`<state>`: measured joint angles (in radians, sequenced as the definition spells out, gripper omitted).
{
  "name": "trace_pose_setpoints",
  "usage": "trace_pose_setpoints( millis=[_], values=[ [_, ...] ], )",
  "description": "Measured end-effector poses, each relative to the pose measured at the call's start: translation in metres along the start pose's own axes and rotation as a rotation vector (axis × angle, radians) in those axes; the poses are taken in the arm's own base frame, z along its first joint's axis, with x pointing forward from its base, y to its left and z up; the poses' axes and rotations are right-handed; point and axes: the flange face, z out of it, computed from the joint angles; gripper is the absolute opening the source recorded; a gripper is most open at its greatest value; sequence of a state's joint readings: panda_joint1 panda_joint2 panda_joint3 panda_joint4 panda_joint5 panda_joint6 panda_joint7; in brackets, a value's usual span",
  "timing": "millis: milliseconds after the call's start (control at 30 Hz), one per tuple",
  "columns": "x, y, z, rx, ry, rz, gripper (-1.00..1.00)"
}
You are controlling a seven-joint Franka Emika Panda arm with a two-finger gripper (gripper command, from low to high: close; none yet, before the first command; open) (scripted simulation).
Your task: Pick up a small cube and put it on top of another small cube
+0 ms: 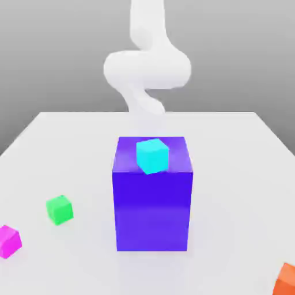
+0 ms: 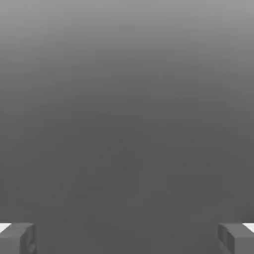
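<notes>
A tall blue block [image 1: 152, 207] stands mid-table with a cyan cube [image 1: 152, 155] on top. At the exterior view's left, a green cube [image 1: 60, 209] and pink cube [image 1: 9, 241] sit apart, with open table [image 1: 230, 150] above and around them.

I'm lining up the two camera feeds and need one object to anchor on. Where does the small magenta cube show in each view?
Exterior view: the small magenta cube sits on the white table at the exterior view's far left edge, nearer the camera than the green cube.
Hand view: not in it; only grey background and the two fingertips, spread wide.
Shared landmark: none; no object appears in both views.
</notes>
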<state>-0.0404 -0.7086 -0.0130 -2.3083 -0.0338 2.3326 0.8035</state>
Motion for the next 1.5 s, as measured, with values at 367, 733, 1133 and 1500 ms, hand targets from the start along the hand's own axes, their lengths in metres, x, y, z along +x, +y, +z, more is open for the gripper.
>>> trace_pose_setpoints(
  millis=[367, 733, 1133, 1500],
  values=[
    [0.053, 0.128, 0.195, -0.331, -0.105, 0.125, 0.00],
    [0.037, 0.339, 0.327, -0.556, -0.289, 0.315, 0.00],
    [-0.038, 0.466, 0.414, -0.615, -0.409, 0.416, -1.00],
    [-0.017, 0.439, 0.363, -0.629, -0.398, 0.447, -1.00]
  ],
)
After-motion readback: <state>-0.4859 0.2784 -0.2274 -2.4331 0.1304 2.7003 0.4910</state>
